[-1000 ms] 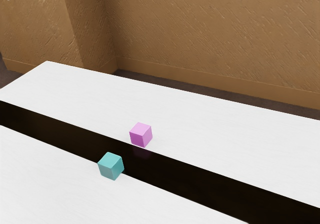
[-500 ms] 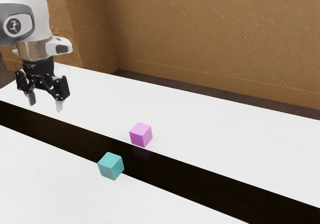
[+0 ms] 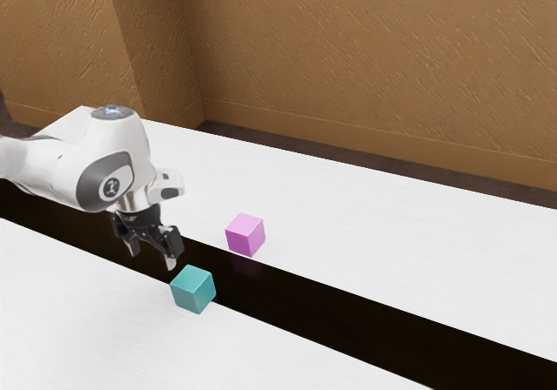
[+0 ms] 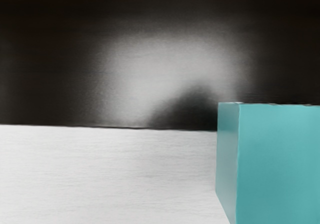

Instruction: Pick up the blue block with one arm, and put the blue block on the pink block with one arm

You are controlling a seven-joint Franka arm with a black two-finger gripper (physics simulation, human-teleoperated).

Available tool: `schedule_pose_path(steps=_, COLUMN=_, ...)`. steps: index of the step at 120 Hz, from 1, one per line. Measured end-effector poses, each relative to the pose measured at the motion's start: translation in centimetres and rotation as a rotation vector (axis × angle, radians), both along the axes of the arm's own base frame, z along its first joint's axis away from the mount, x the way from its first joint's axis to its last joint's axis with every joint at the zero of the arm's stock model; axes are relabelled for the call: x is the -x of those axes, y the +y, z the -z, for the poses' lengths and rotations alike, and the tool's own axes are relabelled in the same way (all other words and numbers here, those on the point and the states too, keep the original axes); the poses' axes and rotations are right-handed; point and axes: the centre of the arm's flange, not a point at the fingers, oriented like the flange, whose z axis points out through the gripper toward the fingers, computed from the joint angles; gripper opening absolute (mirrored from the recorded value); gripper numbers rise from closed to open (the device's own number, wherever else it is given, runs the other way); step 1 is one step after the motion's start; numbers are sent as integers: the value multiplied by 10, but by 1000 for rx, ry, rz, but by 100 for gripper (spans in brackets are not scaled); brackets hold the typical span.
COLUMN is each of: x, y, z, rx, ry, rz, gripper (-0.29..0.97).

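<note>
The blue block (image 3: 192, 288), a teal cube, rests on the near white table surface at the edge of the dark gap. In the wrist view the blue block (image 4: 270, 164) looms large and close under my hand, beside the dark strip. The pink block (image 3: 244, 234) sits on the far white surface just across the gap, apart from the blue one. My gripper (image 3: 153, 252) hangs just above and to the exterior view's left of the blue block, fingers open with nothing between them.
A black gap (image 3: 365, 320) runs diagonally between the two white table halves (image 3: 392, 225). A tan textured wall (image 3: 365, 59) stands behind the table. My white arm (image 3: 52, 168) reaches in from the exterior view's left.
My arm has swung in from the upper left, dropping low and travelling right toward the blue block. Both blocks stay where they were.
</note>
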Motion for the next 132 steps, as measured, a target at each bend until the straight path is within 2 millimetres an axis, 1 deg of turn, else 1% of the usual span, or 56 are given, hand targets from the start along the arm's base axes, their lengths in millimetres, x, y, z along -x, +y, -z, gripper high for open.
schedule_pose_path(steps=10, x=-14, y=-6, z=9, rx=29, ry=-30, rz=10, gripper=68)
schedule_pose_path(steps=23, x=-21, y=-13, z=16, rx=47, ry=-55, rz=37, gripper=68)
schedule_pose_path(steps=36, x=-23, y=-13, z=17, rx=52, ry=-70, rz=58, gripper=68)
schedule_pose_path(steps=46, x=-19, y=-16, z=20, rx=61, ry=-30, rz=74, gripper=68)
schedule_pose_path(steps=54, x=-20, y=-22, z=19, rx=67, ry=-2, rz=93, gripper=68)
schedule_pose_path(steps=62, x=-24, y=-30, z=18, rx=72, ry=17, rz=116, gripper=68)
schedule_pose_path(steps=73, x=-25, y=-39, z=21, rx=77, ry=46, rz=139, gripper=68)
schedule_pose_path(steps=92, x=-22, y=-36, z=38, rx=83, ry=97, rz=142, gripper=68)
schedule_pose_path(steps=102, x=-23, y=-35, z=44, rx=83, ry=106, rz=148, gripper=68)
schedule_pose_path(steps=120, x=-29, y=-36, z=47, rx=79, ry=97, rz=160, gripper=68)
schedule_pose_path(steps=132, x=-31, y=-36, z=56, rx=76, ry=88, rz=167, gripper=68)
